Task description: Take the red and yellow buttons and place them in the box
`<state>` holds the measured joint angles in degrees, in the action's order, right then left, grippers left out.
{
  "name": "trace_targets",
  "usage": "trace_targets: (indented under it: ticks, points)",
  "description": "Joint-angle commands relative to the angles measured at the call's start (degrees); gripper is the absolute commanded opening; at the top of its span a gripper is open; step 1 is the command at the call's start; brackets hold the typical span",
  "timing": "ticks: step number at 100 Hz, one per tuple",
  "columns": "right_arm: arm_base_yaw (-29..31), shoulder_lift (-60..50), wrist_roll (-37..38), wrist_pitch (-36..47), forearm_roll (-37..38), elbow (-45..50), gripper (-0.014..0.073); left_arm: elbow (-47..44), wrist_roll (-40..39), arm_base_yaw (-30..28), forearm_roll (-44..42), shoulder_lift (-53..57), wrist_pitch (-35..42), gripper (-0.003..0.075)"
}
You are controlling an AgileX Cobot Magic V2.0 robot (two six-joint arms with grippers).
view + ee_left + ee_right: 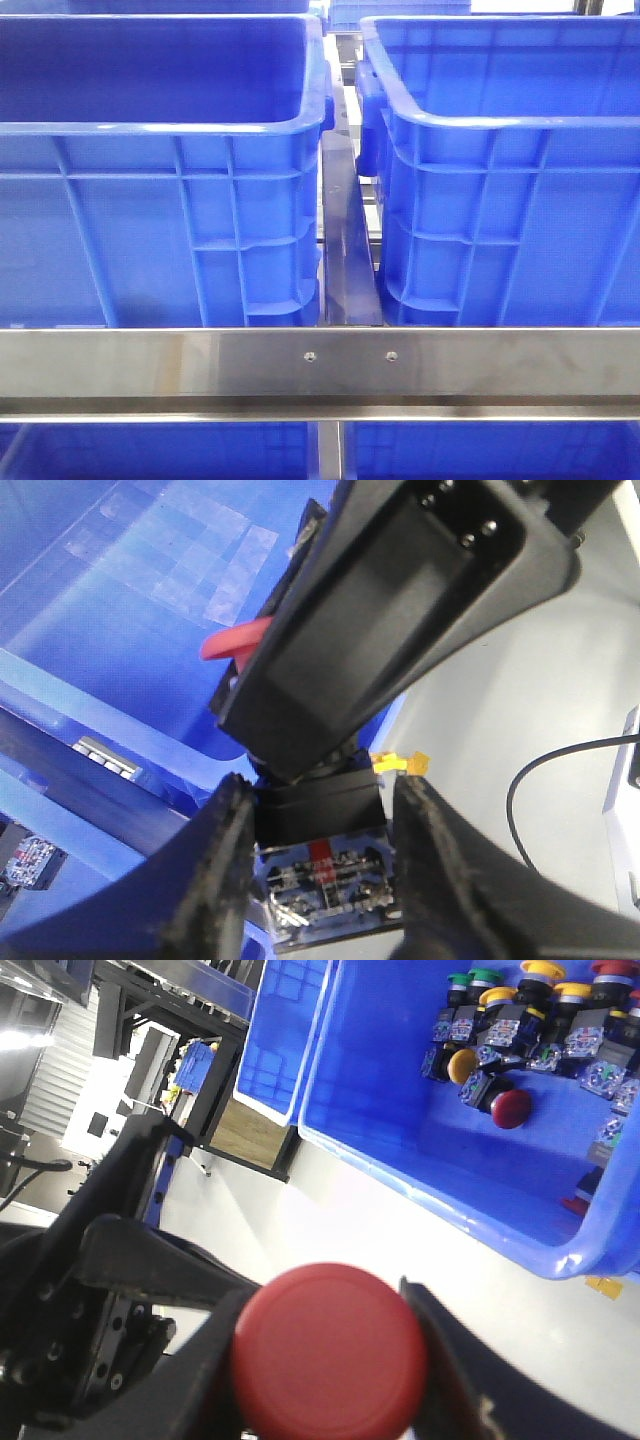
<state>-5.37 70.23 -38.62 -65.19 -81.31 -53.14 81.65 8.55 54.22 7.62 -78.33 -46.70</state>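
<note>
A red button (pixel 330 1350) fills the gap between the fingers of my right gripper (pixel 328 1312), which is shut on its glossy cap. In the left wrist view the same button's black body and black and clear-grey contact block (pixel 322 865) sit between the fingers of my left gripper (pixel 322 792), which hug the block on both sides. The red cap (pixel 235 642) shows beside the right gripper's black finger (pixel 400 610). An empty blue box (pixel 120 600) lies below. Another crate (pixel 400 1120) holds several buttons, among them a yellow one (pixel 461 1063) and a red one (pixel 510 1107). No gripper appears in the front view.
Two large blue crates (pixel 150 130) (pixel 500 120) stand side by side behind a steel rail (pixel 320 362), with a narrow gap between them. Past the crates are a pale floor, a black cable (pixel 560 770) and a small yellow scrap (pixel 400 764).
</note>
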Motion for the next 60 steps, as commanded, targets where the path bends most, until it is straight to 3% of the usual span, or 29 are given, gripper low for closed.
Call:
trace_targets:
  ticks: [1, 7, 22, 29, 60]
  points:
    - [-0.1, -1.1, -1.0, -1.1, -4.3, -2.0, 0.0130, 1.7, 0.0, 0.4, 0.7, 1.9, 3.1, 0.0071]
    - [-0.1, -1.1, -1.0, -0.9, -4.2, -2.0, 0.0130, 1.7, 0.0, 0.4, 0.7, 1.9, 3.1, 0.0158]
    - [-0.1, -1.1, -1.0, 0.1, -4.1, -2.0, 0.0130, 1.7, 0.0, 0.4, 0.7, 1.9, 3.1, 0.0461]
    - [-0.1, -1.1, -1.2, 0.8, -4.1, -2.0, 0.0130, 1.7, 0.0, 0.4, 0.5, 1.9, 2.9, 0.0549]
    - [0.0, -1.2, -3.3, 6.1, -4.1, -2.9, 0.0130, 1.7, -0.7, -1.0, 0.1, 1.9, 2.0, 0.0568]
